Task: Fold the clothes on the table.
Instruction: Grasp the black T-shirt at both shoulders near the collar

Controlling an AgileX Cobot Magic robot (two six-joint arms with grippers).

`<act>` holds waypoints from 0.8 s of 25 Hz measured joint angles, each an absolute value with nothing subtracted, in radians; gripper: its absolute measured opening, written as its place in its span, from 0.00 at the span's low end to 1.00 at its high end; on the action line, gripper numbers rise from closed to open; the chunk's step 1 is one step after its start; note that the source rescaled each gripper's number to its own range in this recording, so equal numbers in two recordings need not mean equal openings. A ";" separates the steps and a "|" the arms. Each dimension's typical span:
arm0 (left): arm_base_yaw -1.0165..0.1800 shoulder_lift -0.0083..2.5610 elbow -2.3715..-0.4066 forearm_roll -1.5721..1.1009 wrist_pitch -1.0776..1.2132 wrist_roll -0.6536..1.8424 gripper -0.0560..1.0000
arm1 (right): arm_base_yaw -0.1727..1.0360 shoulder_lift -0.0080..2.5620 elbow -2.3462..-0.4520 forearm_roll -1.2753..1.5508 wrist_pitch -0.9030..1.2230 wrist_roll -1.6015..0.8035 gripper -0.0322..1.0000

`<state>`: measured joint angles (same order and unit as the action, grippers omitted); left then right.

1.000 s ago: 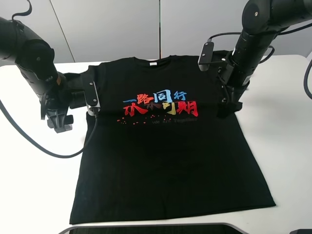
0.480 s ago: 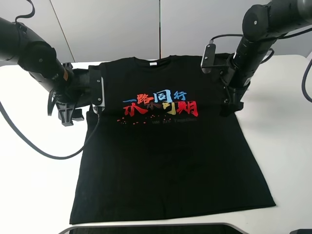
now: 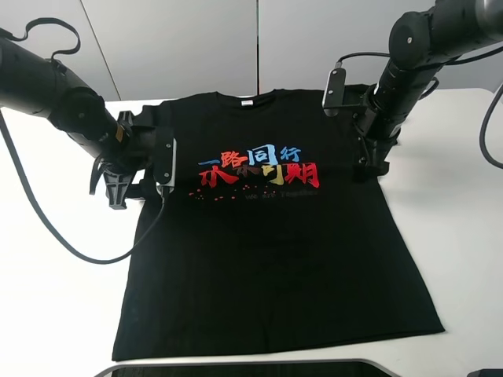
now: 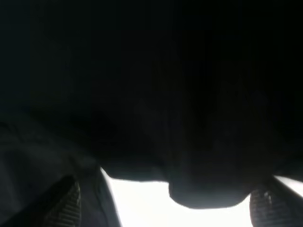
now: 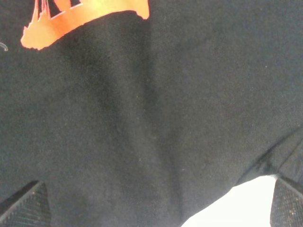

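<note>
As far as the chest print [image 3: 258, 169] reads from the high view, the top row looks like 一路同行, blue except for the red 路. The lower row is mostly red with a yellow character in it and ends in 期. The small line under it is too blurred to read. There's a white neck label [image 3: 247, 103] inside the collar, text too small to make out.

The T-shirt [image 3: 275, 267] lies flat and face up in the middle of the table [image 3: 456, 236], collar at the far side, hem at the near edge.

Left gripper [image 3: 118, 191] is down at the shirt's side edge, just under the sleeve on that side. In the left wrist view its fingers [image 4: 70, 204] are spread wide. Black cloth fills most of that view, and a strip of white table shows between the tips. Cloth edge sits in the gap, nothing pinched.

Right gripper [image 3: 369, 169] is on the opposite side edge, just beside the 期. Its fingers [image 5: 23, 208] are also wide apart. Black cloth lies between them, and a corner of bare table shows near one tip. A bit of the orange-red print [image 5: 85, 23] is visible ahead of the tips.

I can't tell whether either set of tips touches the fabric.
</note>
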<state>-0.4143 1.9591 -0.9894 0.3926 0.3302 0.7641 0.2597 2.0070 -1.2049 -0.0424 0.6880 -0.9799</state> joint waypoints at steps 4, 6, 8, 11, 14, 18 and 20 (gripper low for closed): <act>-0.414 1.959 -0.991 0.339 0.349 0.766 1.00 | 0.260 2.009 -1.205 -0.042 0.686 -0.980 1.00; -0.414 1.959 -0.992 0.306 0.372 0.766 1.00 | 0.260 2.009 -1.205 -0.042 0.686 -0.980 1.00; -0.414 1.959 -0.996 0.291 0.404 0.766 1.00 | 0.260 2.009 -1.205 -0.042 0.686 -0.980 1.00; -0.414 1.952 -1.007 0.287 0.468 0.766 1.00 | 0.260 2.009 -1.205 -0.042 0.686 -0.976 1.00; -0.414 1.932 -1.019 0.276 0.481 0.766 1.00 | 0.260 2.009 -1.205 -0.042 0.684 -0.972 1.00; -0.414 1.930 -1.073 0.198 0.500 0.768 1.00 | 0.260 2.009 -1.206 -0.042 0.684 -0.968 1.00; -0.414 1.930 -1.115 0.148 0.508 0.794 1.00 | 0.260 2.009 -1.206 -0.042 0.684 -0.968 1.00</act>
<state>-0.4143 1.9297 -1.1151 0.1476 0.5085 0.7938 0.2597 2.0094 -1.2064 -0.0424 0.6842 -0.9683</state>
